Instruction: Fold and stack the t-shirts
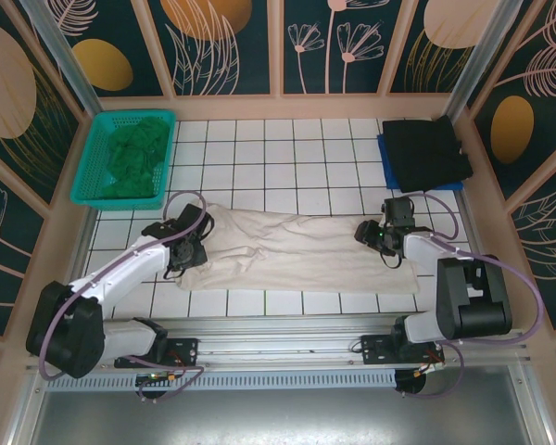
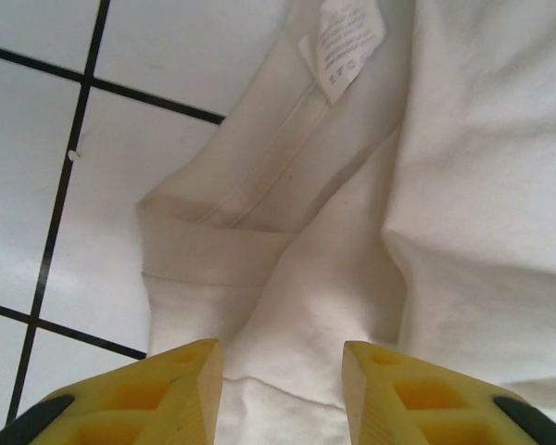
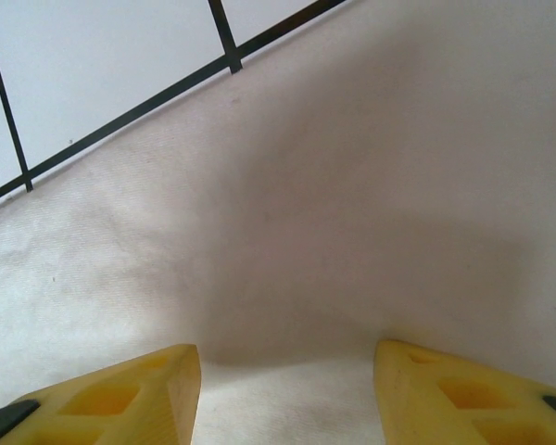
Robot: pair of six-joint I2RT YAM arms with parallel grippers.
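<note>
The cream shirt (image 1: 296, 250) lies across the near half of the table (image 1: 278, 148) as a long, wrinkled band, its label (image 2: 347, 42) showing at the left end. The black shirt (image 1: 428, 153) sits folded far right. The green shirt (image 1: 134, 158) is bunched in the basket (image 1: 116, 199) far left. Both arms reach low, with the left gripper (image 1: 187, 252) and right gripper (image 1: 375, 236) spread open over the cream shirt's ends.

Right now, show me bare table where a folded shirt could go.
Free: the far tiles between the teal basket and the black t-shirt. Crowded: the near middle, where the cream t-shirt spreads under the left gripper and right gripper.
</note>
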